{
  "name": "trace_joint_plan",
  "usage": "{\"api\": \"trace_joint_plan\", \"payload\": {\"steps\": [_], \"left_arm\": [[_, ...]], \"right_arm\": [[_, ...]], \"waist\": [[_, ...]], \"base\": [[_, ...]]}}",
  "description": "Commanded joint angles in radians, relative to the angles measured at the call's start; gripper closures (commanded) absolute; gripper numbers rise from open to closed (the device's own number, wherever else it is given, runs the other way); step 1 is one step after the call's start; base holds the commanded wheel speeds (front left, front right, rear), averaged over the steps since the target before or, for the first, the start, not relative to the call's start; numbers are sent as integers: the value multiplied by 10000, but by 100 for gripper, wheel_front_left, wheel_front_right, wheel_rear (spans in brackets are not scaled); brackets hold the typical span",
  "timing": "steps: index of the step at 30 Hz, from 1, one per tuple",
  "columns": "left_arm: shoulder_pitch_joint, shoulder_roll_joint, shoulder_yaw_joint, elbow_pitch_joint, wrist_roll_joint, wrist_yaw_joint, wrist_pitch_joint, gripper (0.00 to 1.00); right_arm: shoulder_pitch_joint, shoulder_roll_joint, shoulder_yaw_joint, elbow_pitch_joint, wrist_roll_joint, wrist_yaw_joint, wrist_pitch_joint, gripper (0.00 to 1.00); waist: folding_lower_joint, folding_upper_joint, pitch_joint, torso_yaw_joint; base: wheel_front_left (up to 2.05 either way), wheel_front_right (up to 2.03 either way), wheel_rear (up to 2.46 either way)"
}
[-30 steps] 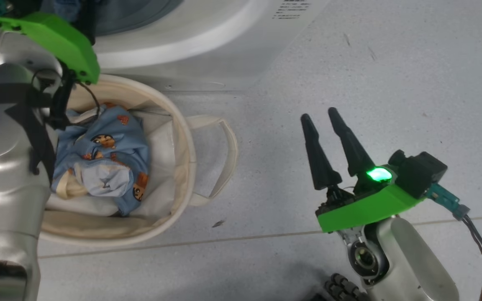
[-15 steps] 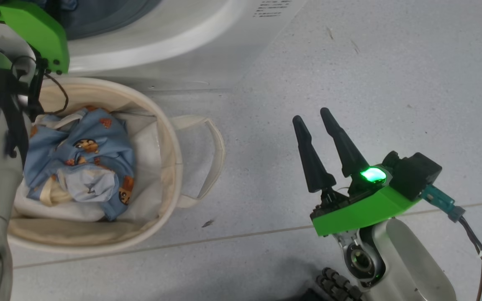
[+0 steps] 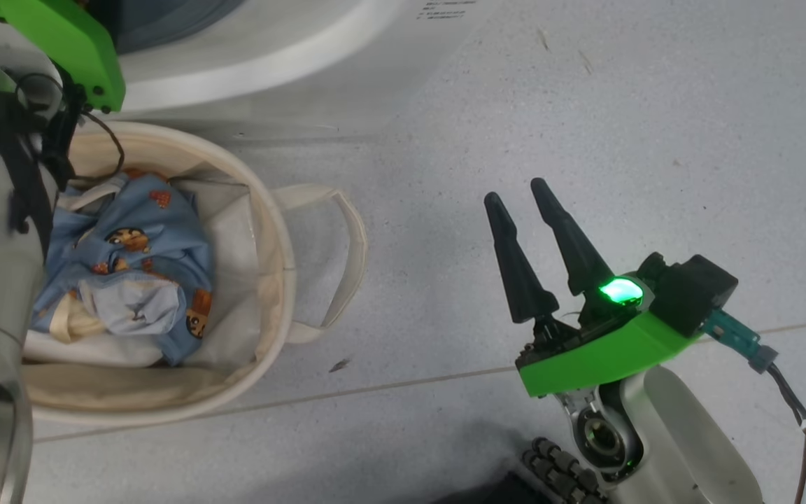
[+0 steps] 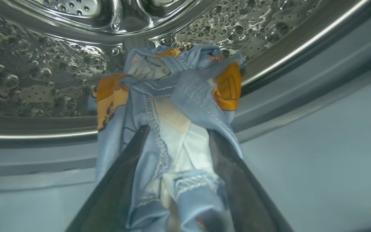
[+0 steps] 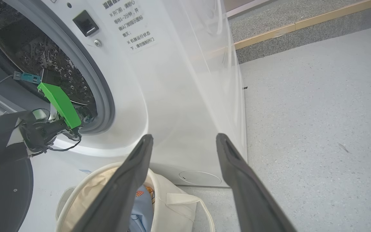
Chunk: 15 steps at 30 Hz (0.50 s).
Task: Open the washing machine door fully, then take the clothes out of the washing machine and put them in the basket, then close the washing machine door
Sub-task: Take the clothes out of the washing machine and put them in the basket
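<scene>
WASH DAY: The left gripper point(image 4: 178, 130) reaches into the steel drum point(image 4: 43, 80) of the washing machine point(image 3: 270, 42). Its two dark fingers are spread wide and straddle a bunched light blue garment point(image 4: 172, 83) with orange-brown prints. The cloth fills the gap and touches both fingers, but they have not closed on it. A second garment point(image 3: 130, 266) of the same print lies crumpled in the cream basket point(image 3: 273, 231) (one looped handle lies out to the robot's right). The basket stands on the grey floor point(image 3: 585, 105), hard against the foot of the washing machine. The right gripper point(image 3: 515, 191) hangs over the floor, well apart from the basket, fingers wide open and holding nothing.
</scene>
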State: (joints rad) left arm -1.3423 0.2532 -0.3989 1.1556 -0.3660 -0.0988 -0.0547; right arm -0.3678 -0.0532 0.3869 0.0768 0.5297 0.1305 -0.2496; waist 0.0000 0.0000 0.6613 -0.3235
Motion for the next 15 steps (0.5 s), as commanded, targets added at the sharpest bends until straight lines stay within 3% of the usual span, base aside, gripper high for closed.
{"api": "trace_joint_plan", "payload": {"steps": [1, 2, 15], "left_arm": [[-383, 184, 11, -120, 113, -42, -4, 95], [-458, 164, -33, -49, 122, -65, -18, 100], [-670, 28, -144, -3, 138, 79, -1870, 100]], "right_arm": [[60, 30, 197, -336, 46, 2, -122, 0], [43, 30, 191, -349, 55, 2, -122, 0], [-20, 30, 42, -230, 6, 2, -122, 0]], "waist": [[0, 0, 56, -11], [0, 0, 88, -15], [0, 0, -292, 259]], "base": [[0, 0, 0], [0, 0, 0], [0, 0, 0]]}}
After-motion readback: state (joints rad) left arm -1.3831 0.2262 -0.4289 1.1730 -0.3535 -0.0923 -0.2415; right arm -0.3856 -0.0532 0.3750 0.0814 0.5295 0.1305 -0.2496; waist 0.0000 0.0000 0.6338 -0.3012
